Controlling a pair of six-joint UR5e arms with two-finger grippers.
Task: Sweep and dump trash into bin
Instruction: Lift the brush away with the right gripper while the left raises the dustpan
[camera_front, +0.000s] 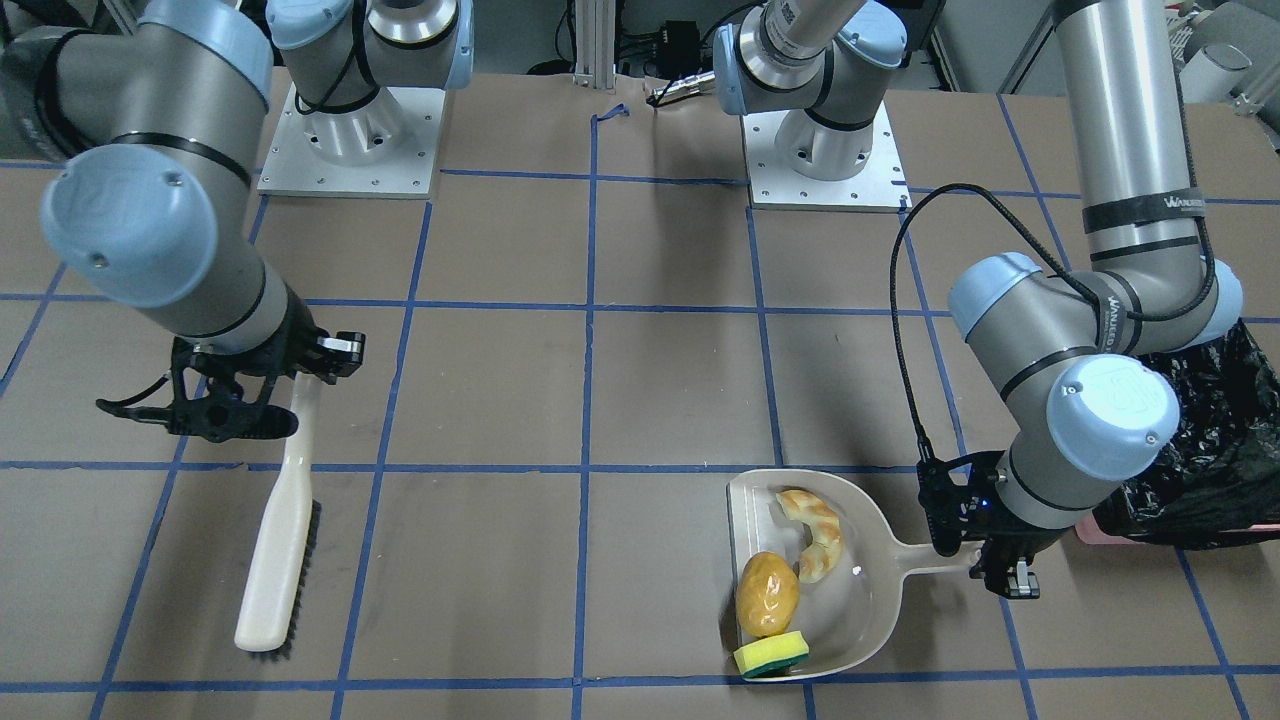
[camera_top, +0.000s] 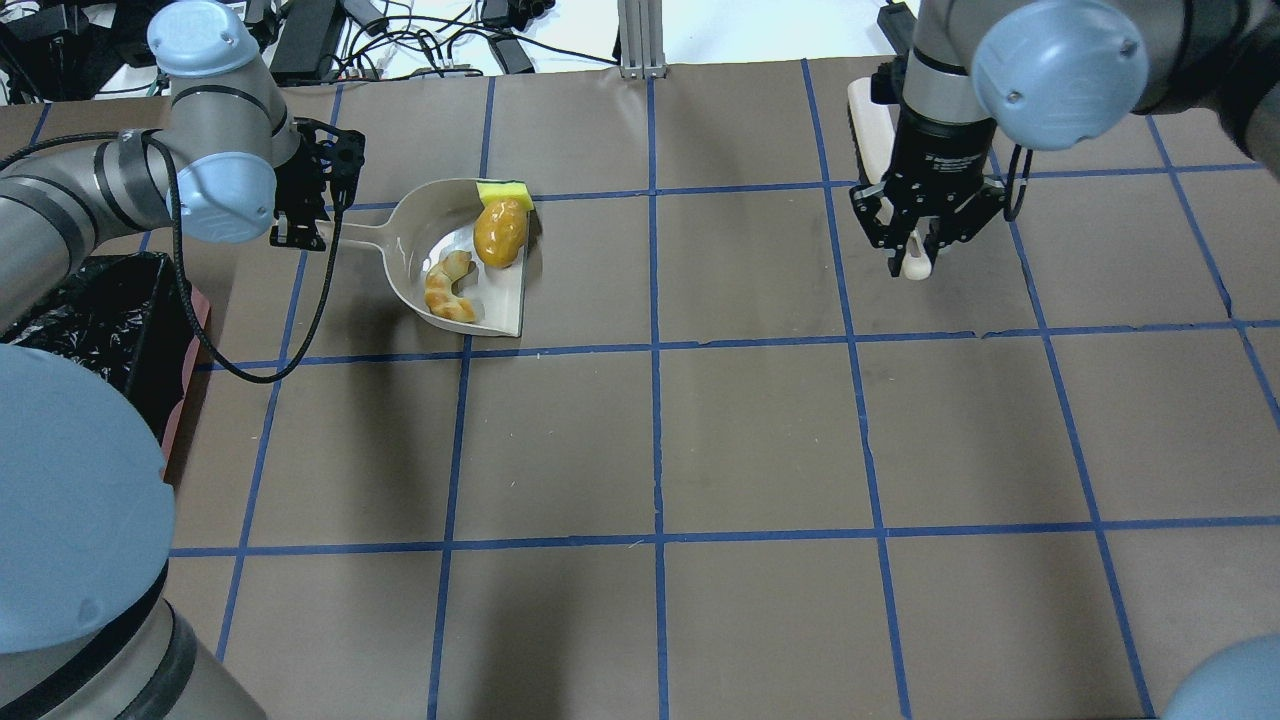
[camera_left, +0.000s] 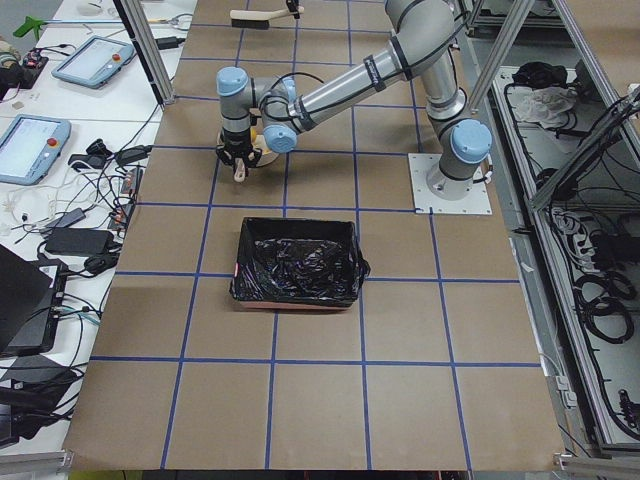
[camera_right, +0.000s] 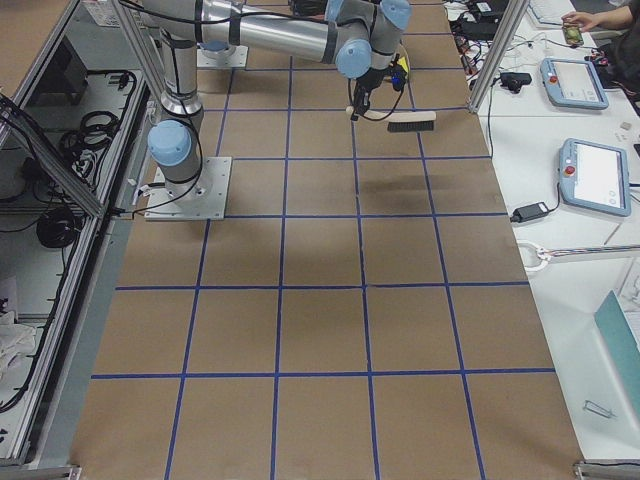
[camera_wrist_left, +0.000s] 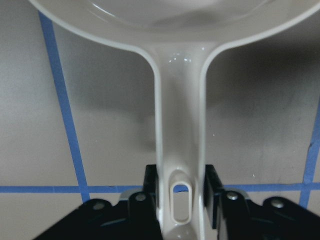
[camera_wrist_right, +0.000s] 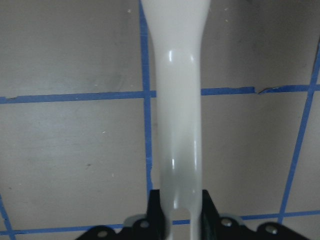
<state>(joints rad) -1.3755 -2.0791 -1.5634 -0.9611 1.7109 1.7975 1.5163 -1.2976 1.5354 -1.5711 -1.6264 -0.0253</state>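
With the left end effector (camera_wrist_left: 181, 197) clenched on the stiff dustpan (camera_front: 870, 600) handle and the right end effector (camera_wrist_right: 175, 210) grasping the brush (camera_front: 280, 540), the pan holds the roll-prone glossy potato (camera_front: 767, 594), the light pastry (camera_front: 818, 535) and the soft sponge (camera_front: 771, 655), seemingly at its lip, near the bin (camera_top: 193, 330).

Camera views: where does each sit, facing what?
Front-facing: across the table, facing both bases; left gripper holds the beige plastic dustpan.
Overhead: behind the robot, looking forward-down; right gripper grips the cream brush.
Exterior left: table end, over the black-lined pink bin; left arm near.
Exterior right: opposite end; right arm near.
Left wrist: down dustpan handle; own fingers.
Right wrist: down brush handle; own fingers.
Shared: front-facing, overhead both show dustpan, brush.
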